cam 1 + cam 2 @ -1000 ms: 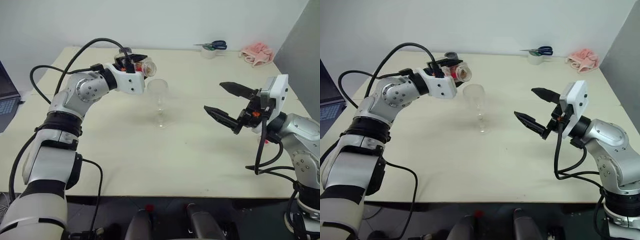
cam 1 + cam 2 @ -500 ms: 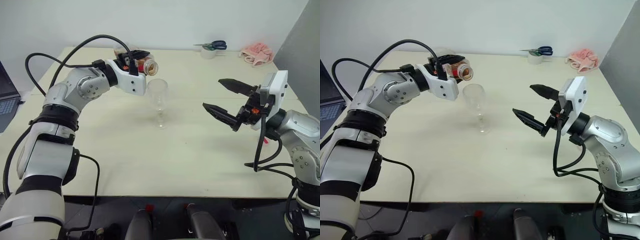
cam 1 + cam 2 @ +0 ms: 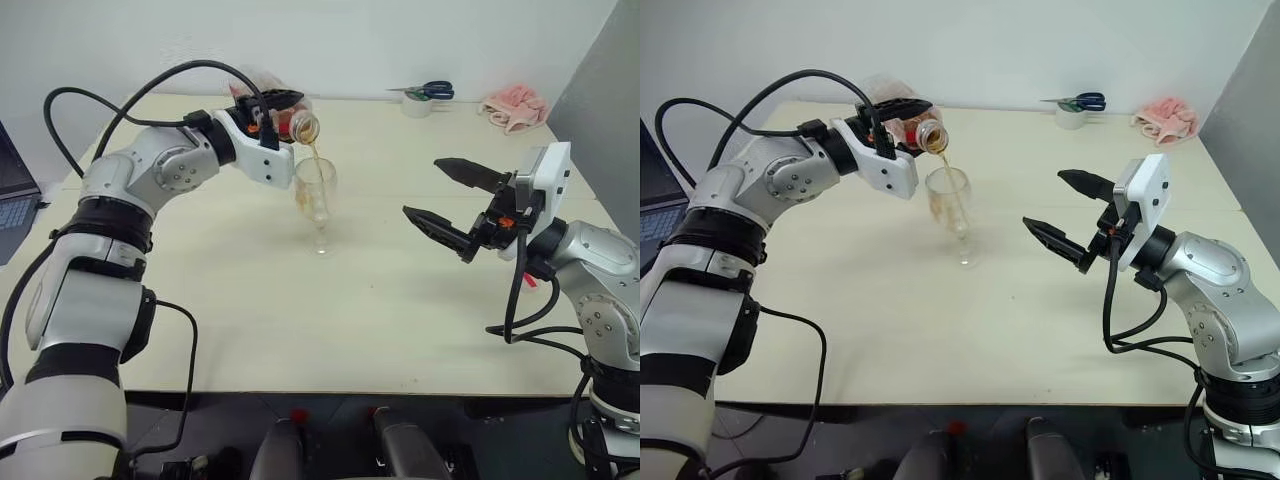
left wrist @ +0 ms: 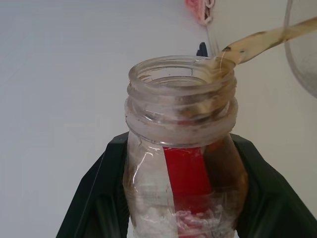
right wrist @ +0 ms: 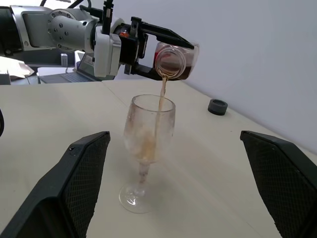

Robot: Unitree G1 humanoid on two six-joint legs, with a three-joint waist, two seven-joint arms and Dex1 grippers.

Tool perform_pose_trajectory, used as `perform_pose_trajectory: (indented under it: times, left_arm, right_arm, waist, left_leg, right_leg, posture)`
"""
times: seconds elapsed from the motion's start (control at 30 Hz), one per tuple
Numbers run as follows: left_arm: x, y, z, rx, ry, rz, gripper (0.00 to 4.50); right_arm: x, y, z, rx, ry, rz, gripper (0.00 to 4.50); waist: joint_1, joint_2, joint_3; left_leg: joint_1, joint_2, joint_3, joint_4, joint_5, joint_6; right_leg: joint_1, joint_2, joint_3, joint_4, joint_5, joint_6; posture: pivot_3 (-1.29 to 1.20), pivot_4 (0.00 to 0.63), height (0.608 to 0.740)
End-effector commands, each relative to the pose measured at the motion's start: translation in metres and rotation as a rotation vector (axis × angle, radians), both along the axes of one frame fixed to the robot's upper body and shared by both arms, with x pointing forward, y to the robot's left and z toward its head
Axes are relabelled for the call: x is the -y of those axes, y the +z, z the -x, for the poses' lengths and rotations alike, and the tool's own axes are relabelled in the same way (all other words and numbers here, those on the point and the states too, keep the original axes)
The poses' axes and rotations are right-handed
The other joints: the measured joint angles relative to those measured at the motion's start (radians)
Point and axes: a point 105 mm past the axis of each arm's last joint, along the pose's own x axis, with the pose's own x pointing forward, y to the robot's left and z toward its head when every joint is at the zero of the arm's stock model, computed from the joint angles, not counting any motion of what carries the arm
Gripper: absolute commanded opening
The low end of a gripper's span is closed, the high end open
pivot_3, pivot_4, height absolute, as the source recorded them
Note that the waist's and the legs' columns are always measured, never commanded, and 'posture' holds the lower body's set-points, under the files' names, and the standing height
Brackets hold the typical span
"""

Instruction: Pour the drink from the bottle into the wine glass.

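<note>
While the left gripper (image 3: 272,110) hides most of the tipped clear bottle (image 3: 297,124) its jaws clamp, the amber drink (image 5: 161,101) streams into the wine glass (image 3: 316,200) on the bench (image 3: 380,300); right gripper (image 3: 452,203) jaws gape empty

No readable text, brand, no. or sign can be made out in any view. The red vertical label strip on the small clear plastic bottle (image 4: 184,173) is seen close up in the left wrist view, but no lettering can be read on it. Nothing legible is carried by the clear stemmed wine glass (image 5: 147,144) either.
</note>
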Motion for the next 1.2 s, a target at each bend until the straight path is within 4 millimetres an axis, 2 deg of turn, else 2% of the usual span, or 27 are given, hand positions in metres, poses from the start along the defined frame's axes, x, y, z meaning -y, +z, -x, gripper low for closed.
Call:
perform_pose_trajectory:
  times: [0.03,1.2]
  left_arm:
    - [-0.0014,0.0210,0.0036,0.066,-0.004,0.012,2.16]
    - [-0.0098,0.0301,0.0025,0.118,0.020,-0.032,2.16]
  right_arm:
    - [-0.0010,0.0134,0.0060,0.072,0.008,0.003,4.50]
    - [-0.0042,0.0047,0.0034,0.053,0.018,0.024,4.50]
  waist:
    - [0.000,0.000,0.000]
    - [0.000,0.000,0.000]
  left_leg:
    - [0.000,0.000,0.000,0.000,0.000,0.000]
    - [0.000,0.000,0.000,0.002,0.000,0.000]
  right_leg:
    - [0.000,0.000,0.000,0.000,0.000,0.000]
    - [0.000,0.000,0.000,0.001,0.000,0.000]
  posture:
    - [0.00,0.150,0.740]
    - [0.00,0.150,0.740]
